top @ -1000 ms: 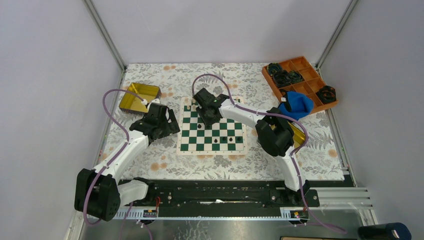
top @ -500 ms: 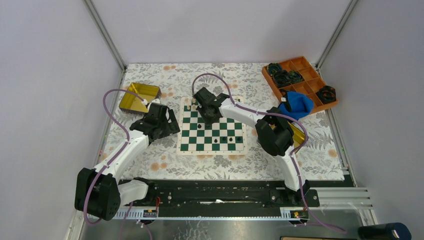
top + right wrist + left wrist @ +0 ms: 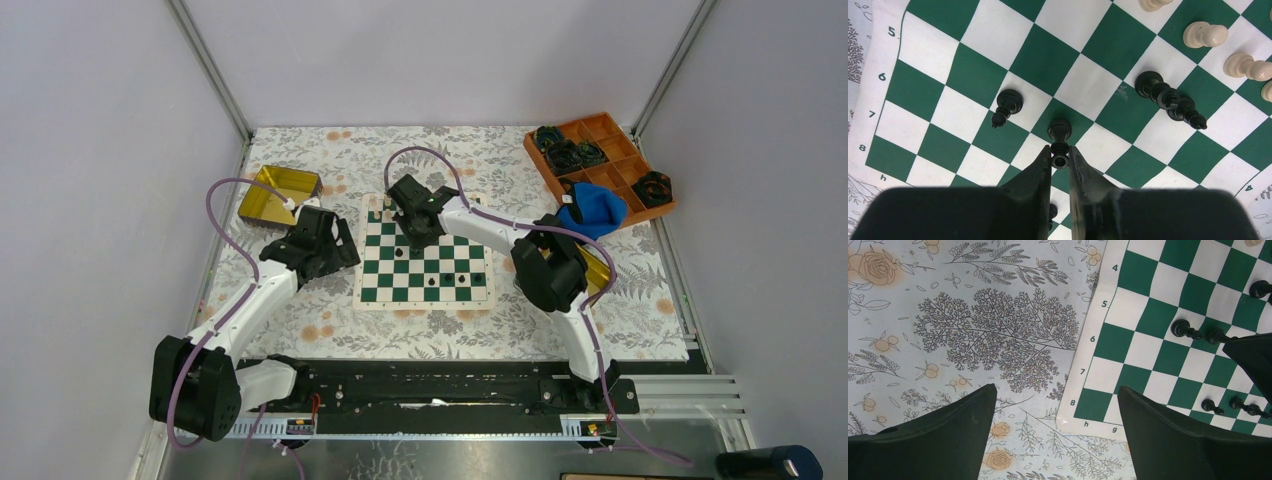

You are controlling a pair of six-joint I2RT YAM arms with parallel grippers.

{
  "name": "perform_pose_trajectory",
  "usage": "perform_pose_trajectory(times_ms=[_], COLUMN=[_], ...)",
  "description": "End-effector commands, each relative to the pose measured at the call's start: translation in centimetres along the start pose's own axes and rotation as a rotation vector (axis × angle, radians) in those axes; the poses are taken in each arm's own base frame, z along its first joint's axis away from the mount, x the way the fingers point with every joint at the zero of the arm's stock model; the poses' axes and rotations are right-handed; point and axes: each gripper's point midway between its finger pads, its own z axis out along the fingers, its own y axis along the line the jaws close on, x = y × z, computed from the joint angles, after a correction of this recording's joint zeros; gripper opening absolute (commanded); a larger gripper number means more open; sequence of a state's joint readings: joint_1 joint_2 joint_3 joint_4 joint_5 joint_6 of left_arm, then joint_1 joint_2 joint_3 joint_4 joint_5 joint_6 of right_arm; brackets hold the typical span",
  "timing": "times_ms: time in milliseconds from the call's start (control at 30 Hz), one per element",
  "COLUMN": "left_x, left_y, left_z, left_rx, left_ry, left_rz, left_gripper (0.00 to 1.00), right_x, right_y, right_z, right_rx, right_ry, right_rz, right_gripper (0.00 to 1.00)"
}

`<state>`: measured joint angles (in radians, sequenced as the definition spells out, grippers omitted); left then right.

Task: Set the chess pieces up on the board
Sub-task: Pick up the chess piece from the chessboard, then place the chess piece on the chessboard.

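Note:
The green-and-white board (image 3: 420, 303) lies mid-table. My right gripper (image 3: 414, 233) (image 3: 1060, 158) is over its far left part, shut on the top of a small black chess piece (image 3: 1059, 131); the piece's base is over a green square. A black pawn (image 3: 1007, 105) and other black pieces stand nearby, with cream pieces (image 3: 1204, 34) beyond. My left gripper (image 3: 335, 250) (image 3: 1056, 389) is open and empty over the tablecloth, at the board's h8 corner (image 3: 1083, 412). More black pieces (image 3: 1185, 330) show on the board there.
A gold tin (image 3: 278, 193) sits at the far left. A second gold tin (image 3: 598, 270) is partly hidden behind my right arm. An orange compartment tray (image 3: 612, 150) with black rings and a blue cloth (image 3: 595, 208) stand at the far right.
My right gripper has closed on the black piece. The left arm has not moved.

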<state>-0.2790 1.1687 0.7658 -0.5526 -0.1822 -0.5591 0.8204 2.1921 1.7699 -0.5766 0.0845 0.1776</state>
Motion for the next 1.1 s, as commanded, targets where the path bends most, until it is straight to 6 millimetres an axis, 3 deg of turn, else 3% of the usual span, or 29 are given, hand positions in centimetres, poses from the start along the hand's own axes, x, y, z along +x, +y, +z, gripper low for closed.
perform_pose_trajectory(times_ms=[0, 400, 733, 1067], left_x=[-1.1, -0.9, -0.8, -0.9], left_y=[-0.5, -0.8, -1.3, -1.5], left_z=[-0.1, -0.1, -0.5, -0.6], left_rx=[0.031, 0.040, 0.050, 0.054], left_ry=[-0.052, -0.044, -0.059, -0.064], left_rz=[-0.006, 0.002, 0.015, 0.022], left_gripper=[0.99, 0.99, 0.99, 0.99], right_x=[-1.8, 1.4, 4.8, 6.6], right_y=[0.3, 2.9, 5.8, 6.3], right_z=[-4.1, -6.8, -6.7, -6.1], right_rx=[-0.039, -0.051, -0.043, -0.010], right_ry=[-0.068, -0.056, -0.011, 0.039], right_rz=[0.024, 0.002, -0.046, -0.062], right_gripper=[0.08, 0.07, 0.07, 0.07])
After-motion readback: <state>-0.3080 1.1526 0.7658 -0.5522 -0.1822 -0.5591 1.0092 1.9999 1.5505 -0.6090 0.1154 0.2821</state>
